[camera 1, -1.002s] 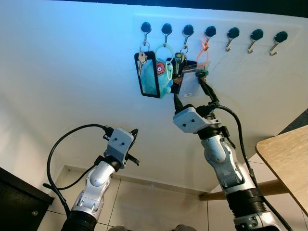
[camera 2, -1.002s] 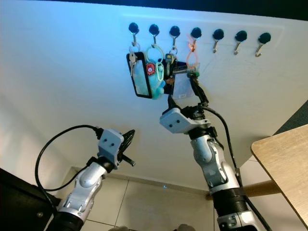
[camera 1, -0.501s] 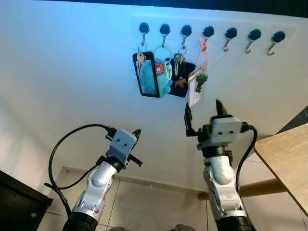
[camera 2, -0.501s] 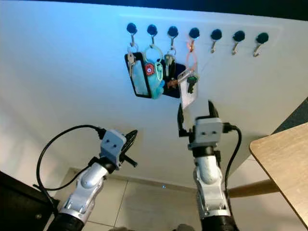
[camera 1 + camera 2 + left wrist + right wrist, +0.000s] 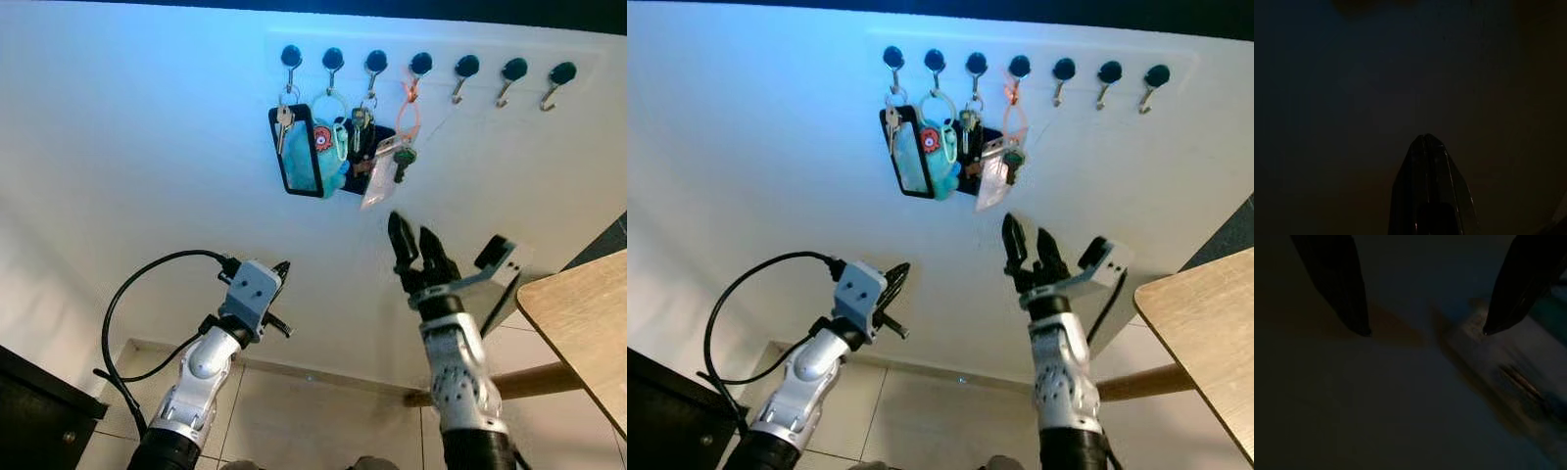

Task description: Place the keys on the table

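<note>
Several key bunches hang from a row of black hooks (image 5: 421, 65) on the white wall. The bunch on the orange loop (image 5: 404, 116) carries a green key (image 5: 403, 157) and a clear tag (image 5: 376, 181). My right gripper (image 5: 412, 239) is open just below that tag, fingers pointing up at it and not touching. In the right wrist view the fingertips (image 5: 1362, 328) stand well apart, with the keys (image 5: 1518, 379) a blur beyond them. My left gripper (image 5: 280, 268) is low on the left, away from the hooks, and shut in the dark left wrist view (image 5: 1425, 138).
A black-framed tag (image 5: 301, 152) with a silver key, a teal charm on a green ring (image 5: 333, 147) and a dark fob (image 5: 367, 162) hang on the neighbouring hooks. The wooden table (image 5: 580, 328) juts in at the right. A dark cabinet (image 5: 39, 416) stands at lower left on the tiled floor (image 5: 313, 411).
My right gripper came off the orange-loop keys, dropped down and turned at the wrist; its fingers now point up below the tag, which hangs askew. The left arm barely moved.
</note>
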`<state>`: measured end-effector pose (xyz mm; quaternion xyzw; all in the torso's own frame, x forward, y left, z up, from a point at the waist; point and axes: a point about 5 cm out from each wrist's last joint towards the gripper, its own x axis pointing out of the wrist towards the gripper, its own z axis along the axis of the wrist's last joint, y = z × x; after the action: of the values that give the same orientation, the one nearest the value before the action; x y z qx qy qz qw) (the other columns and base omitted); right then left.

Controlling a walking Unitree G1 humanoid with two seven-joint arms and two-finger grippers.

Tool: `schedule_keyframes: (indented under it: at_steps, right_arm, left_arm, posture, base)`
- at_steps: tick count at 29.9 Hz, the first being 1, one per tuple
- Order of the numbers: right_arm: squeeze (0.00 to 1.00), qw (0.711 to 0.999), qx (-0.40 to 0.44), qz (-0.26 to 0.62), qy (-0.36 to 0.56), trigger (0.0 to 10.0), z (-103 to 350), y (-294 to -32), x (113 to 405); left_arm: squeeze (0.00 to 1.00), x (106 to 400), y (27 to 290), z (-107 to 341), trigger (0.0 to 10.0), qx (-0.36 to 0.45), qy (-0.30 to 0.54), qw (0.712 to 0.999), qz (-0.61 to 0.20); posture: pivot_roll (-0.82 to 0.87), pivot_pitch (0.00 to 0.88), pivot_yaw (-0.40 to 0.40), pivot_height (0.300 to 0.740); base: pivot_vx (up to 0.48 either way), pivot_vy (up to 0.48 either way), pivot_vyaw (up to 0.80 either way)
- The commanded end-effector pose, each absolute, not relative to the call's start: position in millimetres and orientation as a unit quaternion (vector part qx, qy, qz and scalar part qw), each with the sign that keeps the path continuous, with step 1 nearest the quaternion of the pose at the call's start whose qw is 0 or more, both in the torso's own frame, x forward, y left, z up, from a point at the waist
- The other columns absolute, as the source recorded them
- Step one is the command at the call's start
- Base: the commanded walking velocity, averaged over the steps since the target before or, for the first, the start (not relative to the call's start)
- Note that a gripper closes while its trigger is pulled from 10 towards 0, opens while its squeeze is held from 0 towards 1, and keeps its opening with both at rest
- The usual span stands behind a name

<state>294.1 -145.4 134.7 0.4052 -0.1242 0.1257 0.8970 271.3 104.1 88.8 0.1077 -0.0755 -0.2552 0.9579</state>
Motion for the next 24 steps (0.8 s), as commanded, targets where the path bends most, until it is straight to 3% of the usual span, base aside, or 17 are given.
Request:
schedule_keyframes:
  at_steps: [1,11,24]
  right_arm:
    - [0.0,0.868,0.466,0.133,-0.108,10.0,126,-128,292]
    - [0.0,0.819,0.528,0.21,-0.079,10.0,131,-116,300]
    - [0.0,0.786,0.565,0.24,-0.068,10.0,132,-106,303]
  left_arm:
    - [0.0,270,103,89,10.0,0.109,-0.073,0.958,-0.255]
    - [0.0,270,102,90,10.0,0.111,-0.078,0.957,-0.255]
    - [0.0,270,100,91,10.0,0.111,-0.08,0.956,-0.259]
  posture:
    - [0.04,0.065,0.019,0.74]
    - [0.04,0.065,0.014,0.74]
    - [0.03,0.066,0.016,0.74]
  base:
    - [0.0,0.0,0.0]
    - [0.0,0.0,0.0]
    - [0.0,0.0,0.0]
